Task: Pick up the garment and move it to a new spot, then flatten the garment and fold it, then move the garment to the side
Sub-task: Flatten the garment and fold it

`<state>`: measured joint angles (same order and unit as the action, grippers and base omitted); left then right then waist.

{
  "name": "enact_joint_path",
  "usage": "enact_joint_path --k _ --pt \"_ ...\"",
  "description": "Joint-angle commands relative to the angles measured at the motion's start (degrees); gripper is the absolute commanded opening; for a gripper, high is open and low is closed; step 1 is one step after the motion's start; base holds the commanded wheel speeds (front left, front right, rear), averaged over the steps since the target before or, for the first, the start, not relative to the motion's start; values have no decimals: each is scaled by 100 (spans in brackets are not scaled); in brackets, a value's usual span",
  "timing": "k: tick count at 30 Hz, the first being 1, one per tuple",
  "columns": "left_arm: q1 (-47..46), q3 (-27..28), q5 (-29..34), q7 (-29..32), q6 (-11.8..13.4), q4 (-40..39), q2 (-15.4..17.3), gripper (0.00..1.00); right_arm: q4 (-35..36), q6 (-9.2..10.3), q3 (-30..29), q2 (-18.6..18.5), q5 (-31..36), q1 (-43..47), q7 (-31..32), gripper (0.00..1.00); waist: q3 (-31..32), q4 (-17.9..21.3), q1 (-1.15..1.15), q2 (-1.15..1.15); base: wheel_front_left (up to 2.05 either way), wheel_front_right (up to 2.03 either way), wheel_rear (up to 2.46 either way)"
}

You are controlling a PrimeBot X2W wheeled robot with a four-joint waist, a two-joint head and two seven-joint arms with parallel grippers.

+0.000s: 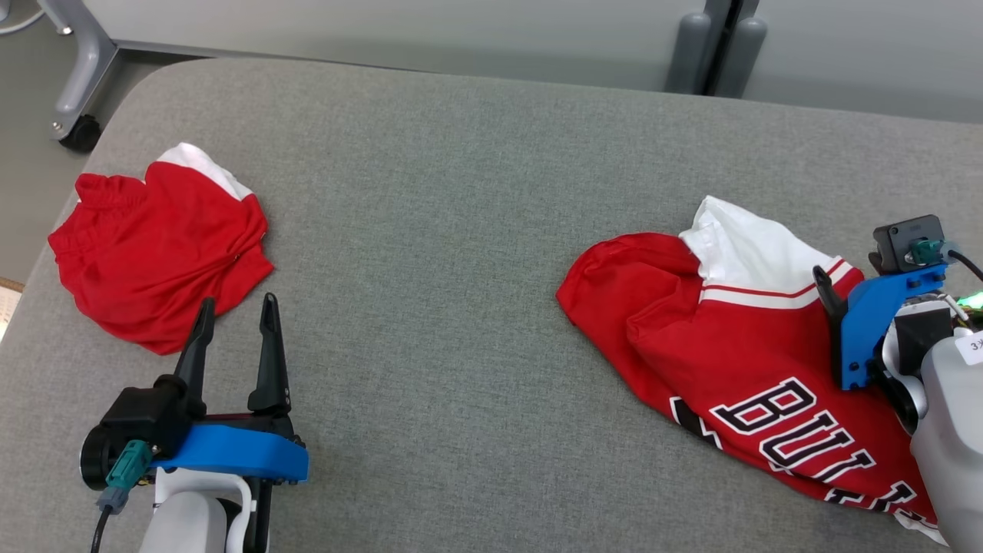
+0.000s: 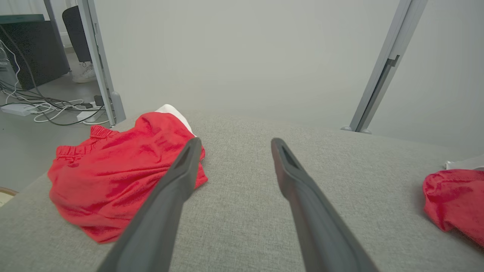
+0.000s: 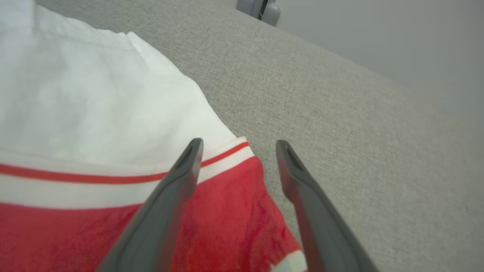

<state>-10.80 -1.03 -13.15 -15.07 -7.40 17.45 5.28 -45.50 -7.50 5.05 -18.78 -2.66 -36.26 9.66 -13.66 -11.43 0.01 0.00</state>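
Right gripper (image 3: 238, 145) parted wide at jersey (image 1: 737, 338) edge, holding nothing; left gripper (image 1: 236, 301) parted, empty, beside shorts (image 1: 161, 246)

A table (image 1: 461, 230) with a grey cloth cover carries two things. Near its left edge lie crumpled red shorts (image 1: 157, 246). A red jersey (image 1: 737, 346) with white parts lies at the right, well apart from them.

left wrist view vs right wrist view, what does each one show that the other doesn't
Left wrist view: the red shorts beside the open left gripper, plus floor cables past the edge. Right wrist view: the open right gripper at the edge of the red jersey, with its white panel and striped trim close up. Both: that jersey and the grey cushion.
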Motion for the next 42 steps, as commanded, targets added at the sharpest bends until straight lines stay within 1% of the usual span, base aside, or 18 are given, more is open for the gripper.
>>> enact_joint_path --k 1,10,11,12,17,21,28,32,35,38,42 --pt "-98 -26 -37 -15 -15 -2 33 100 -232 1 27 -23 -15 -165 -26 100 -61 -43 -1 0 0 0 0" --pt "-254 -81 -43 -15 -15 18 47 100 -1304 1 190 -7 -56 -432 -80 100 -177 -105 -1 0 0 0 0" --pt "-260 -84 -42 -15 -15 22 47 100 -1396 1 235 38 -101 -443 -75 79 -174 -105 -1 0 0 0 0" --pt "-255 -81 -40 -15 -15 27 47 100 -1450 1 281 86 -156 -485 -125 0 -167 -98 -1 0 0 0 0" --pt "-110 -50 -1 -15 -15 76 30 100 -1523 0 515 136 -337 -612 -585 0 9 0 -1 0 0 0 0" --pt "42 5 36 -15 -15 103 37 100 -1416 1 746 239 -523 -564 -1126 0 287 159 -1 0 0 0 0" --pt "319 165 116 -15 -15 77 74 100 -910 1 1254 439 -942 -457 -1854 0 764 537 -1 0 0 0 0" --pt "440 222 168 -15 -15 43 58 100 -373 1 1517 448 -1231 -414 -2067 0 940 701 -1 0 0 0 0" --pt "525 283 195 -15 -15 30 38 100 174 1 1597 372 -1395 -347 -2156 0 1035 791 -1 0 0 0 0" --pt "609 335 232 -15 -15 3 4 100 790 1 1532 280 -1489 -238 -2179 0 1102 857 -1 0 0 0 0" --pt "667 365 270 -15 -15 -32 -32 100 1712 1 1230 186 -1335 -70 -2044 0 1130 903 -1 0 0 0 0"
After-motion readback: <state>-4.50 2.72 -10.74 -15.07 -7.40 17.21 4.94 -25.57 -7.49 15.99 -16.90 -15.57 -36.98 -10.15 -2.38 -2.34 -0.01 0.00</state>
